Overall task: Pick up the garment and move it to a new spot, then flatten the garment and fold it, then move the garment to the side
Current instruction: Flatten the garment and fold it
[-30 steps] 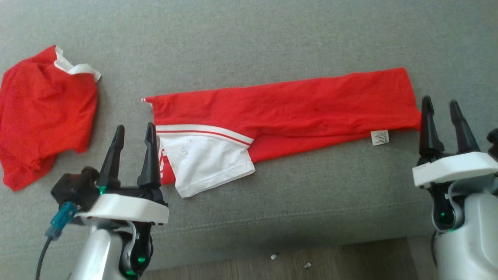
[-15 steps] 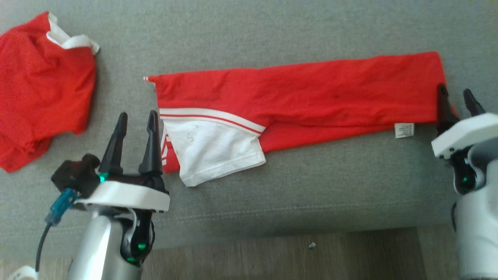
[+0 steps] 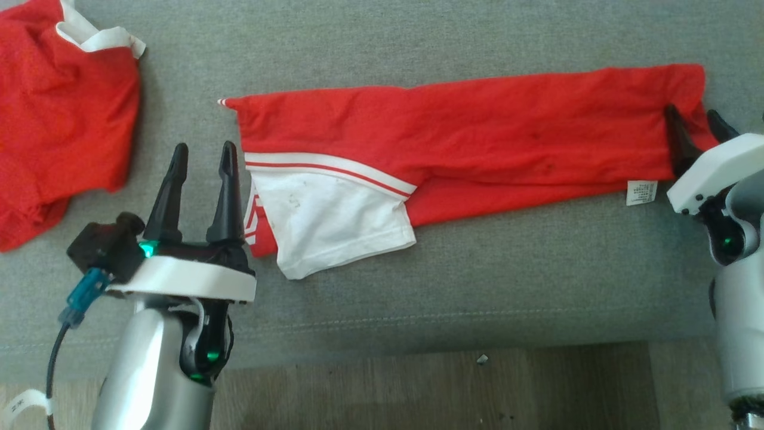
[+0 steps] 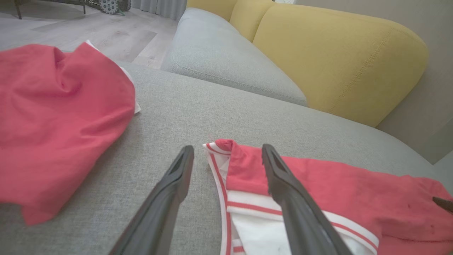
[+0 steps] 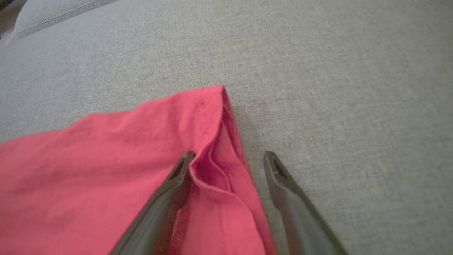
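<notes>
Over the last second the right tool (image 3: 692,116) has come in from the bare fabric just off the end of the long red garment with a white, red-striped sleeve (image 3: 477,137) and now stands over that garment's right hem. The whole head view has also drifted, which is the camera turning: the garment itself lies as it did. The wrist view shows the right tool's two dark fingers apart and straddling the hem. One finger presses against the red cloth, where a small fold has bunched up, and the other is over the bare grey sofa seat (image 3: 418,286); nothing is clamped. The left tool (image 3: 203,149) keeps its place just beside the sleeve end, its fingers also spread. One finger is over the striped edge and the other over the seat. The garment is stretched across the seat as a narrow strip, seemingly already folded lengthwise, with a small white care label (image 3: 641,192) poking out near the right end. A second, crumpled red garment with a white collar (image 3: 59,119) lies well apart to the left. Both tools are now set at opposite ends, but the next step is probably to close only the right one on its end to move the garment. The hem shows several layers, and a shallow pinch may catch only the top one.
</notes>
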### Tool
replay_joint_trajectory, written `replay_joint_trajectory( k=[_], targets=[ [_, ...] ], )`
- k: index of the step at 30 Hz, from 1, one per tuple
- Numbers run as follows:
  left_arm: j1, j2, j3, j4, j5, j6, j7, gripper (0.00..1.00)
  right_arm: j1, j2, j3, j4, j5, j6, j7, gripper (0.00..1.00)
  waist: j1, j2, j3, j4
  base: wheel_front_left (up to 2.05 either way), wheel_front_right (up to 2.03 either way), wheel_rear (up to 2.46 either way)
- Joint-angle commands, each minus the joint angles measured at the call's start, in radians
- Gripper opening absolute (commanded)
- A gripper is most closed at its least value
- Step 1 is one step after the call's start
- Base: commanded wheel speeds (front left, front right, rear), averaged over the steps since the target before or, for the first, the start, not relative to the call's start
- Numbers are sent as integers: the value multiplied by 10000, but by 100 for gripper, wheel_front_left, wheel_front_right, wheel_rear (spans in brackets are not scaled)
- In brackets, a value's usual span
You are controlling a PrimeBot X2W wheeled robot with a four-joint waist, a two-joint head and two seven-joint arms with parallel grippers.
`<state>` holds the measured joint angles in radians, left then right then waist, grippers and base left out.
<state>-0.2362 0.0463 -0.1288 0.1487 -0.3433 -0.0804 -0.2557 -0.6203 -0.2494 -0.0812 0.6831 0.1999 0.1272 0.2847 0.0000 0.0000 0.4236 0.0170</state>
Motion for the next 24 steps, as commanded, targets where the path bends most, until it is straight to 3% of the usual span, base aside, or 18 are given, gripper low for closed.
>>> replay_joint_trajectory(
  k=[1,2,3,4,5,9,17,24],
  targets=[
    [-252,55,357,-303,99,-47,-60,100,-7,-56,282,-111,105,35,190,100,0,0,0,-11,0,0,0],
    [-275,54,374,-297,118,-55,-60,100,15,-21,351,-70,210,35,314,100,0,0,-4,-21,0,0,0],
    [-295,52,396,-289,135,-63,-60,100,47,19,451,-46,349,35,454,89,0,0,-12,-34,0,0,0],
    [-308,51,420,-284,151,-70,-60,100,84,57,547,-42,513,35,590,25,0,0,-26,-49,0,0,0],
    [-314,50,448,-284,165,-74,-60,100,124,80,655,-63,686,35,717,0,0,0,-38,-68,0,0,0],
    [-326,46,540,-284,222,-85,-60,100,242,-95,793,-228,1113,35,874,0,0,0,-108,-147,0,0,0],
    [-296,42,612,-262,259,-112,-61,100,128,-630,603,-505,750,35,321,0,0,0,-329,-258,0,0,0],
    [-271,41,552,-310,193,-117,-61,100,-111,-1349,-628,-411,-1358,35,-184,0,0,0,-443,-236,0,0,0]
  ],
)
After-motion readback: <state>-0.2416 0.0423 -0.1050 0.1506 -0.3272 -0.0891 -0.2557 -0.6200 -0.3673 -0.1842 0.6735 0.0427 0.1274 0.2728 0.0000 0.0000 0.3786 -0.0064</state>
